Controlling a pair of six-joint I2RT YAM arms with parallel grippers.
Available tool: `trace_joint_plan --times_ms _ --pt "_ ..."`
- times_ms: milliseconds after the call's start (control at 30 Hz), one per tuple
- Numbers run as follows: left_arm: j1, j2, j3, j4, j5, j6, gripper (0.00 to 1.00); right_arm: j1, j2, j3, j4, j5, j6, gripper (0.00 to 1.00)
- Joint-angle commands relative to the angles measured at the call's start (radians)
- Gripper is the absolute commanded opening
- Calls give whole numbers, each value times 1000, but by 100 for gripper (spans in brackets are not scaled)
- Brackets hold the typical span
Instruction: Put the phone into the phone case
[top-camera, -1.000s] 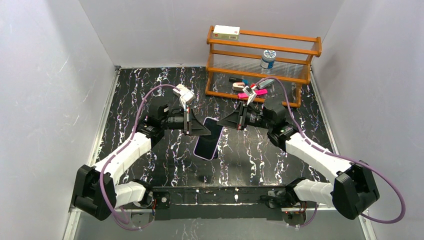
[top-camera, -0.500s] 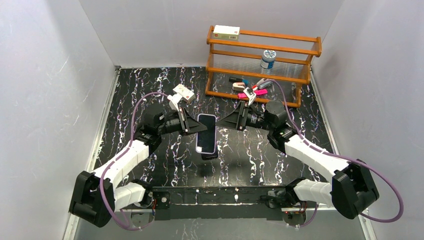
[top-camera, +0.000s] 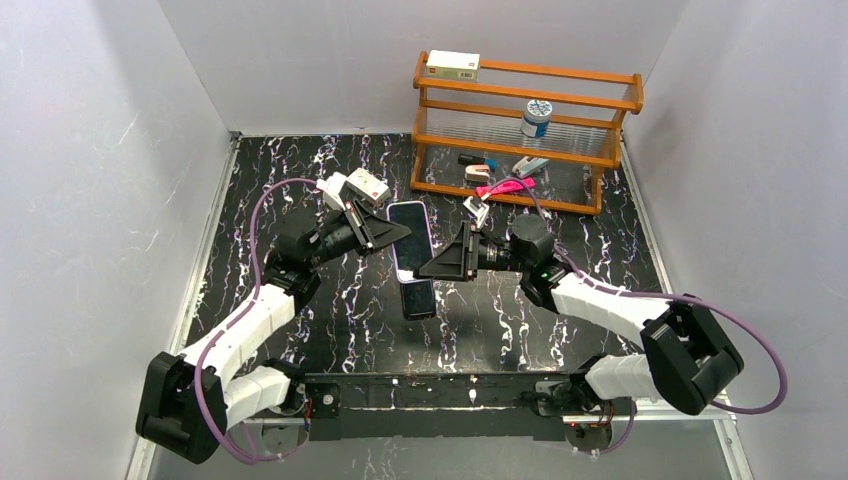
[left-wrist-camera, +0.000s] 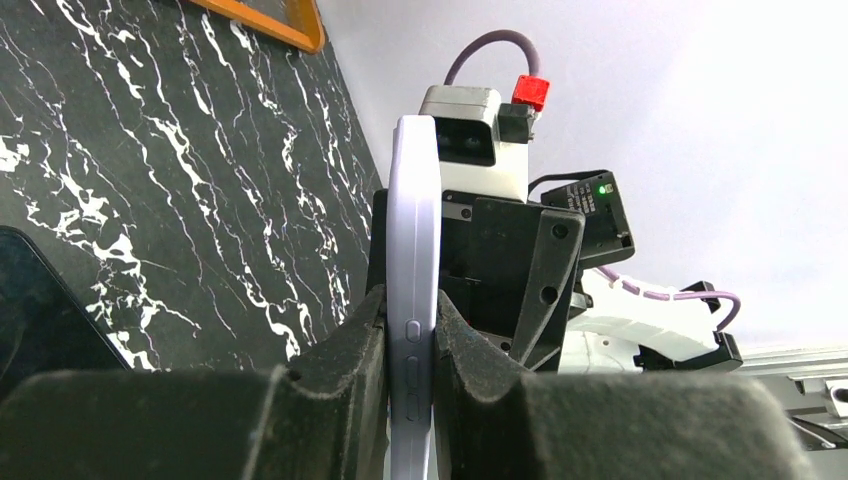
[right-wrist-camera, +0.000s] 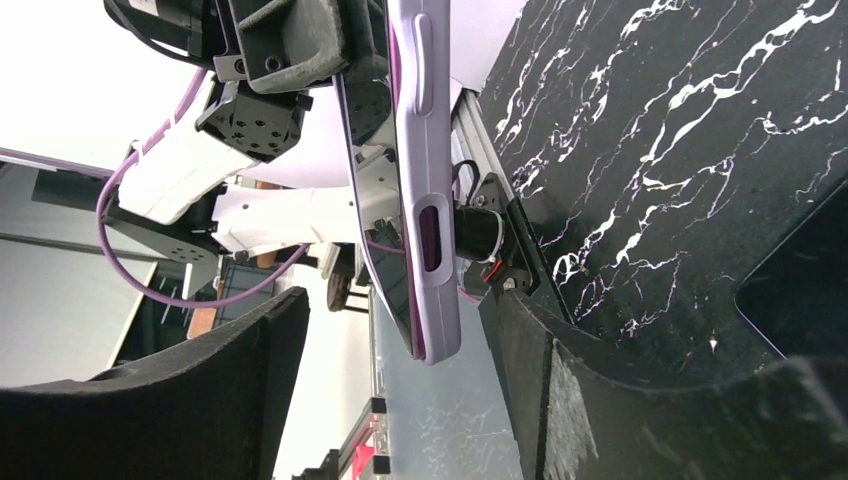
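Note:
My left gripper (top-camera: 393, 232) is shut on the long edge of the lavender phone case (top-camera: 431, 238), holding it off the table. In the left wrist view both pads pinch the case (left-wrist-camera: 414, 220) at its side buttons. The phone (top-camera: 411, 240) lies in the case with its dark screen up. In the right wrist view the phone (right-wrist-camera: 388, 275) stands slightly proud of the case (right-wrist-camera: 425, 150) at its free end. My right gripper (top-camera: 428, 268) is open. Its fingers (right-wrist-camera: 210, 400) stand wide on either side of that free end without touching it.
A matte black slab (top-camera: 419, 298) lies flat on the marble table (top-camera: 300, 170) under the held phone, and shows as the slab (right-wrist-camera: 800, 270) in the right wrist view. A wooden rack (top-camera: 520, 135) with small items stands at the back right. White walls close in both sides.
My left gripper lifted the cased phone up and back, uncovering the black slab. My right gripper opened from shut and moved left, bringing its fingers around the phone's free end.

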Motion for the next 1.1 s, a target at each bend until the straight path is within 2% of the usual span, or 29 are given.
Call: trace_joint_plan --times_ms 0,100,167,267,300,333,400,500,600,700,800,867,1067 --pt "2 -17 1 89 -28 -11 0 5 21 -2 126 -26 45 74" --pt "2 -8 -7 86 -38 6 0 6 26 -4 132 -23 64 63" --pt "2 -2 -3 34 -51 62 0 5 16 -12 129 -2 76 46" --pt "2 -9 48 -208 -123 266 0 5 -16 -17 53 68 88 13" --pt "2 -14 61 -282 -157 327 0 5 -24 -14 15 97 90 4" --pt "1 -15 73 -340 -184 377 0 6 -29 -14 -17 120 97 1" --pt "2 -14 92 -411 -202 443 0 6 -25 -2 -73 145 111 1" --pt "2 -13 101 -416 -166 434 0 6 2 1 -47 124 133 2" --pt "2 -19 104 -349 -85 344 0 6 7 -24 43 114 127 28" --pt "2 -24 83 -259 -25 216 0 5 -15 -67 98 146 39 57" --pt "2 -20 47 -149 59 114 0 4 -35 -122 181 172 30 70" --pt "2 -23 27 -106 82 84 0 4 -36 -124 199 161 24 73" --pt "2 -14 -11 -56 132 53 0 2 -15 -73 119 153 -29 74"
